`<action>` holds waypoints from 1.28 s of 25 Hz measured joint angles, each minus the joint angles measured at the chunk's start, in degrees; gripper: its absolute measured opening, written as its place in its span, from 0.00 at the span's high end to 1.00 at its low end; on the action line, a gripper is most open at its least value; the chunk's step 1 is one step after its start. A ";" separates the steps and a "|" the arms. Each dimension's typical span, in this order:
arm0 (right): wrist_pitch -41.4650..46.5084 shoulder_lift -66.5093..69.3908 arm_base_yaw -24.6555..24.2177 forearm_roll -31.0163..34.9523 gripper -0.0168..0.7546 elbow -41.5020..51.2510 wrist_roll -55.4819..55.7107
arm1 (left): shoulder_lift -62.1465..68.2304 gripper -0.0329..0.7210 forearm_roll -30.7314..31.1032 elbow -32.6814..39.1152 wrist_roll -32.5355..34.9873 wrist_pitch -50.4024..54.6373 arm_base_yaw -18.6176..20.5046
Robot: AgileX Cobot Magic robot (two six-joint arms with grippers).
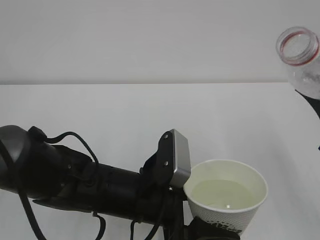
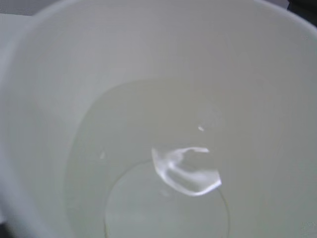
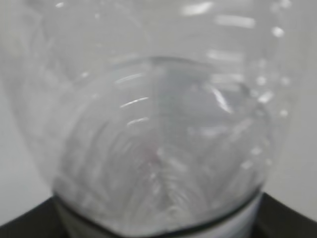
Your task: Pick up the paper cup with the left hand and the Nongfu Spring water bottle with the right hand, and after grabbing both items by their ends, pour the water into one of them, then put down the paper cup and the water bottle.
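the left hand (image 1: 210,231) holds the paper cup (image 1: 226,207) from below, its fingers mostly cut off by the bottom edge of the exterior view, so they look pressed on the cup's lower part. the cup stands upright at the lower right, and the water (image 1: 223,193) lies in it, faintly greenish. the left wrist view looks straight down into the cup (image 2: 49,74) and shows the water (image 2: 163,163) with a bright reflection, but no fingers.

the right hand (image 1: 312,102) is only a dark piece at the right edge, under the nongfu spring water bottle (image 1: 302,60). the bottle is raised at the upper right, well apart from the cup, its open mouth with the red neck ring facing the camera. the right wrist view shows the clear ribbed bottle (image 3: 163,148) very close and blurred, with black gripper parts at both lower corners, so the jaws seem clamped around it. the label is not visible.
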 joint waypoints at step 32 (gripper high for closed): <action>-11.24 0.00 0.00 13.56 0.42 0.00 39.74 | 0.00 0.29 0.00 0.00 0.00 -0.59 0.00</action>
